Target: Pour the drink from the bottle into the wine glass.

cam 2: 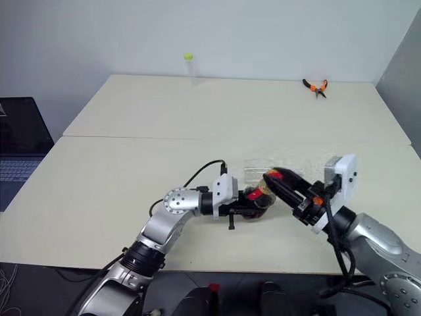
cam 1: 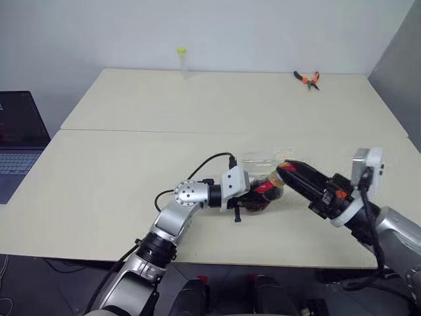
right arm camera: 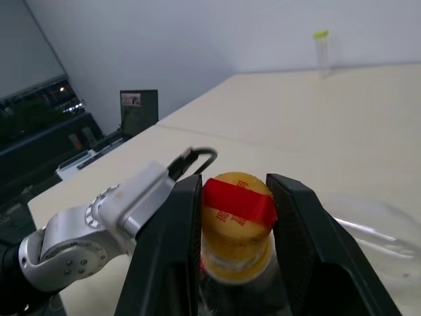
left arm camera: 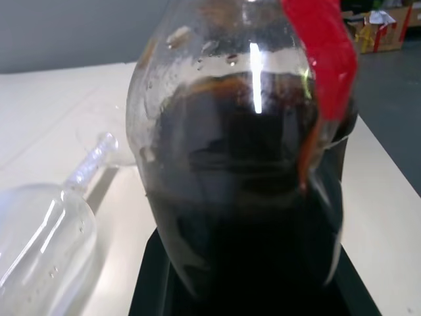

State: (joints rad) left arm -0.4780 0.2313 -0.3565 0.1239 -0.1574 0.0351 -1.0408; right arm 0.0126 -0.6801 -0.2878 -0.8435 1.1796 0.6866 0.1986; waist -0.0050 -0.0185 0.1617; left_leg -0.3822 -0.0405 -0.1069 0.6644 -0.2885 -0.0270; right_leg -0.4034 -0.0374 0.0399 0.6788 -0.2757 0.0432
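My left claw (cam 2: 245, 200) clamps the bottle (cam 2: 258, 199) low over the desk (cam 2: 131, 164); my right claw (right arm camera: 231, 217) pinches its cap (right arm camera: 237, 220). The glass (left arm camera: 39, 243) lies toppled alongside; twisting too hard could spill cola.

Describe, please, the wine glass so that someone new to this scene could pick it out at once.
On the near half of the cream table, look where the two grippers meet around the small clear plastic bottle of dark drink. The clear stemmed wine glass lies on its side just behind that bottle. Unlike the bottle, it is empty and colourless, with a thin stem.
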